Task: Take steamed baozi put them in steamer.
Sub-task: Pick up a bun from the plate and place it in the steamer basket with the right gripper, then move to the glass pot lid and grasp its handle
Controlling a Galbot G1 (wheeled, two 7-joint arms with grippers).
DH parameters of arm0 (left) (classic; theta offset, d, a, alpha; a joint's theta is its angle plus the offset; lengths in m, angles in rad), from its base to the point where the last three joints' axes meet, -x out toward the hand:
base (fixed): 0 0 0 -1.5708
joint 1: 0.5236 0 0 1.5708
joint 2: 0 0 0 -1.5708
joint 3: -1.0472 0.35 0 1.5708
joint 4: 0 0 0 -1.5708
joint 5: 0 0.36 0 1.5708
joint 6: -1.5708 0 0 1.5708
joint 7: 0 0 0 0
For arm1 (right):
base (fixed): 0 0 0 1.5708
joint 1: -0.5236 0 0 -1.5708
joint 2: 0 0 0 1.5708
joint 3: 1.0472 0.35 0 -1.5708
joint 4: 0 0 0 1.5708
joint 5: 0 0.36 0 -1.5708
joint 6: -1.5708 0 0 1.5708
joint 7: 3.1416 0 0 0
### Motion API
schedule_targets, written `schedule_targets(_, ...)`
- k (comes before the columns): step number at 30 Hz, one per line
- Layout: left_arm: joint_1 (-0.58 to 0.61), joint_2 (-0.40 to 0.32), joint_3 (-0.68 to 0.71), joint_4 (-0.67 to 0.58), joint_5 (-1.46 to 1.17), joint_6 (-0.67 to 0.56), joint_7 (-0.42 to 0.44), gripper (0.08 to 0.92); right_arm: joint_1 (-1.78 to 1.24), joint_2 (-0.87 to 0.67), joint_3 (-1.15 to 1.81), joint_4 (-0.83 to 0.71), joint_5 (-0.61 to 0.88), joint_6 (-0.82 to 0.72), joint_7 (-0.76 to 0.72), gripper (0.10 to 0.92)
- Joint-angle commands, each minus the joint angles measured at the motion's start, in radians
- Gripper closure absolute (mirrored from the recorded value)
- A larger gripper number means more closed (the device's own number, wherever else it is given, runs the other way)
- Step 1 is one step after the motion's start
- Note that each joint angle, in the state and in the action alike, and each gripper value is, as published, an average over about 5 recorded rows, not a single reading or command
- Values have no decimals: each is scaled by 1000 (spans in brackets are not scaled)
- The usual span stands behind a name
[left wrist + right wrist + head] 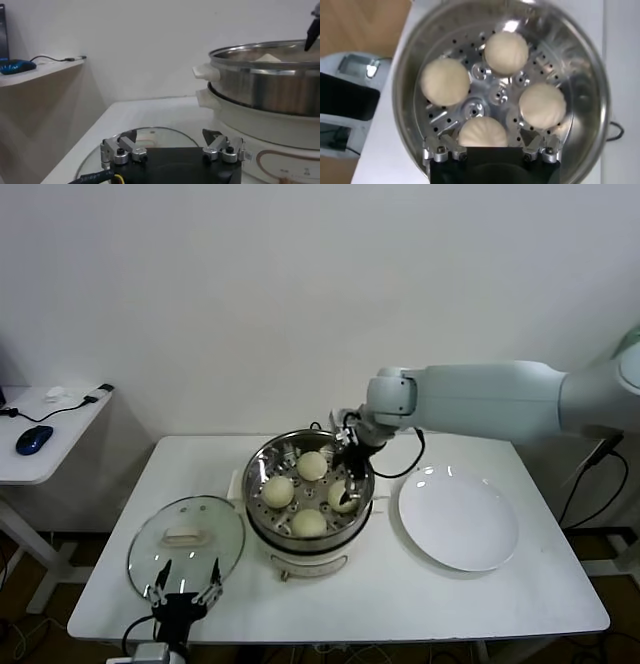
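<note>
All four baozi [311, 465] sit on the perforated tray inside the steamer [262, 467], one toward each side of the tray, apart from one another. The one on the robot's right side of the tray lies directly under the right gripper [350, 469], which hangs just inside the steamer's right rim. In the right wrist view that bun [483, 133] shows between the two fingertips [440, 152], which stand spread to either side of it; whether they touch the dough I cannot tell. The buns are round, so there is no long axis to line up with. Judging by the bare plate [470, 544] and the four buns in the pot, the next move is probably a straight lift of the right arm up and clear of the rim.

The left gripper [186, 592] is parked at the table's near edge, spread wide over the rim of the glass lid [185, 529], well away from the buns. The right arm is clearly the nearer one.

No brand or readable writing shows; only a thin line pattern on the steamer's base [280, 162].
</note>
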Motion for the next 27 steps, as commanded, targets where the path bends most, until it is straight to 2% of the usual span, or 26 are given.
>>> schedule_targets(1,-1,-1,0,1,0,0,0,177,-54,-192,270,-16,122,103,160,203)
schedule_targets(6,3,0,1,-7,1,-2,1,177,-389,-330,749,5,-33,124,635,203)
schedule_targets(10,-3,1,3,-6,-2,-3,2,177,-669,-448,1092,78,-117,106,839,203)
schedule_targets(12,-9,1,6,-3,-2,-4,4,177,-831,-502,1254,104,-142,117,865,203)
schedule_targets(18,-26,4,13,6,-3,-31,-2,177,-1489,-585,1845,173,-310,236,752,203)
schedule_targets(22,-34,9,9,12,-1,-45,-24,177,-1853,-509,2156,228,-358,314,704,203)
schedule_targets(27,-46,18,1,28,28,-67,-28,177,-2115,-313,2316,243,-452,474,670,203)
